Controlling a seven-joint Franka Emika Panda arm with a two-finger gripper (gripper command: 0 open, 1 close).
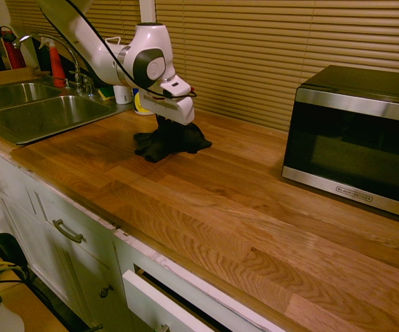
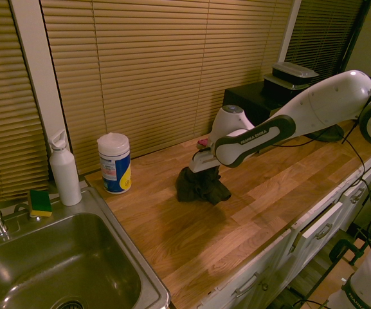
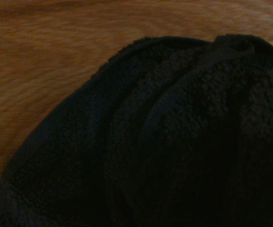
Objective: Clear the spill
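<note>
- Gripper [image 1: 163, 126] is pointing steeply down, pinching the top of a dark rumpled cloth [image 1: 171, 142] — jaws closed on it.
- Cloth is resting bunched on the wooden counter [image 1: 240, 207], between sink [image 1: 26, 111] and microwave [image 1: 358, 138].
- Spill is not showing — possibly lying under the cloth.

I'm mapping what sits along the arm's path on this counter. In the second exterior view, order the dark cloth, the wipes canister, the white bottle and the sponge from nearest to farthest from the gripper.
1. Dark cloth, bunched directly under the gripper.
2. Wipes canister, toward the sink along the blinds.
3. White bottle, at the sink's back corner.
4. Sponge, on the sink rim just beyond the bottle.
</note>
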